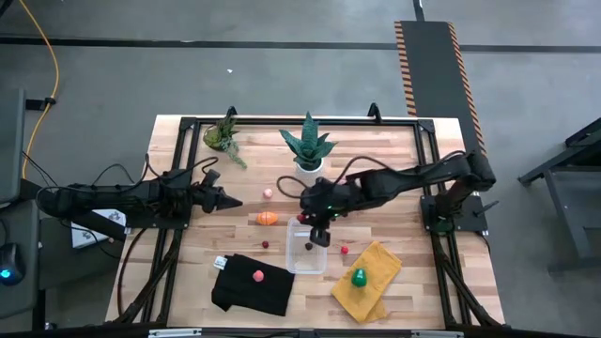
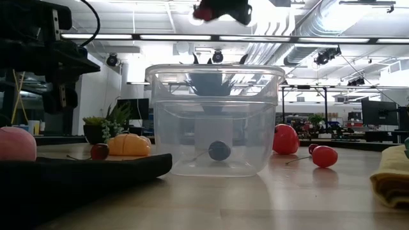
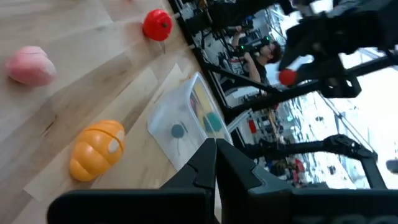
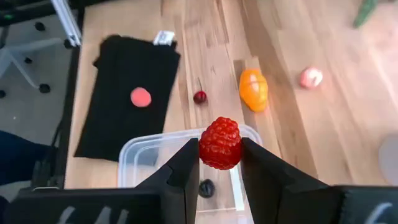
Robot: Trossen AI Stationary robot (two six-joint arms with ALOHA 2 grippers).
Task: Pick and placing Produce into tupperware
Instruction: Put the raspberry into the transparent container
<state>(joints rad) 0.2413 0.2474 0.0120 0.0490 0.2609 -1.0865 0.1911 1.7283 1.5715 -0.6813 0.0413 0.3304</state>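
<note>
The clear tupperware (image 1: 307, 252) stands on the table near its front middle, with one small dark blue fruit (image 2: 219, 151) on its floor. My right gripper (image 1: 319, 232) hovers over the container's far end, shut on a red raspberry (image 4: 219, 143). In the low view the gripper (image 2: 220, 9) shows high above the rim. My left gripper (image 1: 228, 202) hangs shut over the table left of centre, touching nothing. An orange fruit (image 1: 268, 219), a pink one (image 1: 268, 193), a dark cherry (image 1: 266, 245) and a red piece (image 1: 345, 250) lie loose on the wood. My right gripper pinches the raspberry (image 4: 219, 132) between its two fingers (image 4: 186, 168), one on each side of the fruit. The fingers come from above, pointing down. The raspberry is lifted clear, well above the container's open top.
A black cloth (image 1: 252, 289) carrying a pink-red fruit (image 1: 257, 275) lies left of the container. A yellow cloth (image 1: 368, 284) with a green piece (image 1: 359, 277) lies to its right. Two potted plants (image 1: 308, 145) (image 1: 223, 134) stand along the far edge.
</note>
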